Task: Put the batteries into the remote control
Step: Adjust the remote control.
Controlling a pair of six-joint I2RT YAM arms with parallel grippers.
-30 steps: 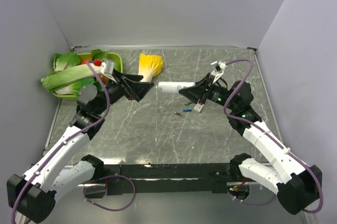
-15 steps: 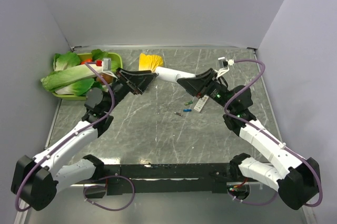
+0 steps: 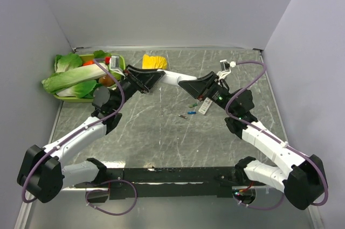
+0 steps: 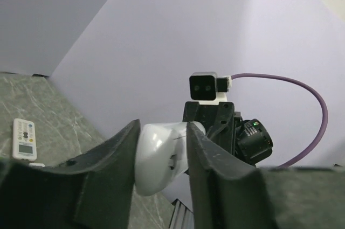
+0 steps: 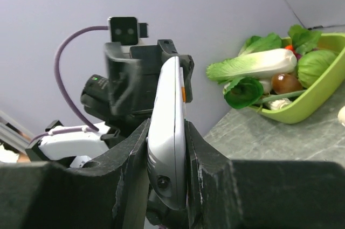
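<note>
Remote, white: was held above the table, your right gripper pinching one end, your left gripper pressed onto the other. Batteries lay loose beneath. Risk: if you pulled unevenly, it could have twisted free and dropped.

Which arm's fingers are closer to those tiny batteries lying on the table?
Right. The right fingers grip the white remote just beyond the batteries; the left fingers, on the remote's other end, sit farther off to the left.
</note>
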